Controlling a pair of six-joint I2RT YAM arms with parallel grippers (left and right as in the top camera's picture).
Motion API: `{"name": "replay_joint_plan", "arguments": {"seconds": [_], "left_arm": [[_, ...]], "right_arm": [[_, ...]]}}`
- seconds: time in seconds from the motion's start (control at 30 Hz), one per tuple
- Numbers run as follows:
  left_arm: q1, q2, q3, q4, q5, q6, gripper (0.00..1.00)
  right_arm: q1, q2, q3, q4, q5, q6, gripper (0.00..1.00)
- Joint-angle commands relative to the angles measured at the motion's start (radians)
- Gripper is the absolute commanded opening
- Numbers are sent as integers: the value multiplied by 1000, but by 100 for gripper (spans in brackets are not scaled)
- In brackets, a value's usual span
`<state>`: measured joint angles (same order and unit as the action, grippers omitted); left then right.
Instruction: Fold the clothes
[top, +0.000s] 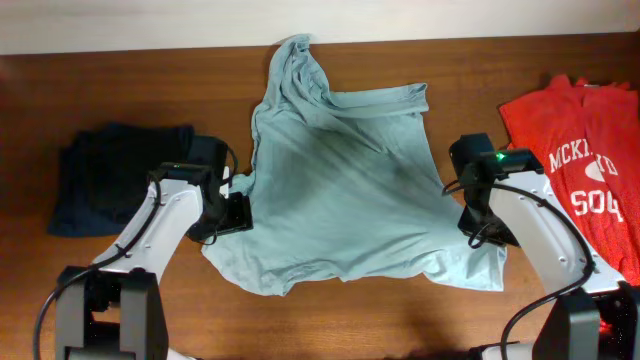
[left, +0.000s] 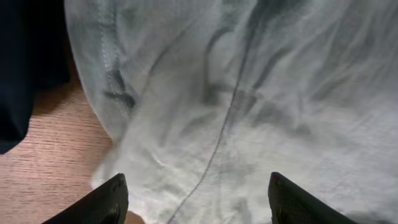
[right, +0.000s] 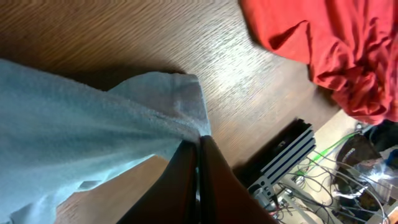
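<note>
- Step in hand, as we judge it: grabbing the grey-blue T-shirt (top: 340, 190) by both sides to stretch it flat. No fold is made yet.
- The shirt lies mid-table, rumpled. Its far end is bunched towards the back edge and the near hem is wavy.
- The right gripper (right: 199, 148) is clamped on the shirt's right-hand edge. The fabric is pinched between closed fingers, with a small flap sticking out past them.
- The left gripper (left: 196, 204) has its jaws spread wide over the shirt's left side, right by the edge. It holds nothing, and a seam runs between the fingers.
- We can't tell from the wrist view whether the left fingertips (left: 109, 200) touch the cloth or sit just above it.
- Next move, our call: the left closes on a matching bit of the left edge, then both arms lift and pull apart to take out the wrinkles.
- The left grip should take one layer at the edge. The fabric there is ruffled, so catching a double layer is a risk.
- Left margin: the navy T-shirt (top: 120, 175) lies just beside the left gripper, and the grey-blue edge almost meets it. A wide outward pull could drag it.
- Right margin: the red T-shirt (top: 585, 165) is near the right arm, with a strip of bare table (right: 186, 43) between it and the grip point.
- Open wood lies along the near side in front of the hem, and there is a little at the back either side of the bunched end.
- Cables (right: 311, 174) lie beyond the near table edge by the right arm's base, so we keep the right pull short of them.
</note>
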<state>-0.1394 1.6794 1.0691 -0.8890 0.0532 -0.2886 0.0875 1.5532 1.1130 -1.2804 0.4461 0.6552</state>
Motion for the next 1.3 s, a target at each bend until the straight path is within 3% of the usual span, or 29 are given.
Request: {"name": "replay_joint_plan", "arguments": {"seconds": [0.0,0.33,0.4,0.6,0.67,0.93,1.27], "left_arm": [[5,-3,-5,0,-57,-10,72],[5,66,-5,71,-75,-10,73],[5,78,-5,69,-74,-10,77],[5,119,-5,98,-71,6,77],[5,139,-5,121,-48,31,68],[5,175,-4,155,-16,84,0],[100,55,130,-114,-285,23,1]], "right_arm": [[-16,-8,7,-16,87,41,4],[-208,-8,7,-55,39,82,4],[-226,-8,7,-52,29,82,4],[-230,-8,7,-39,28,82,4],[-230,-8,7,-36,28,82,4],[-230,-8,7,-31,29,82,4],[-230,-8,7,-20,20,82,4]]}}
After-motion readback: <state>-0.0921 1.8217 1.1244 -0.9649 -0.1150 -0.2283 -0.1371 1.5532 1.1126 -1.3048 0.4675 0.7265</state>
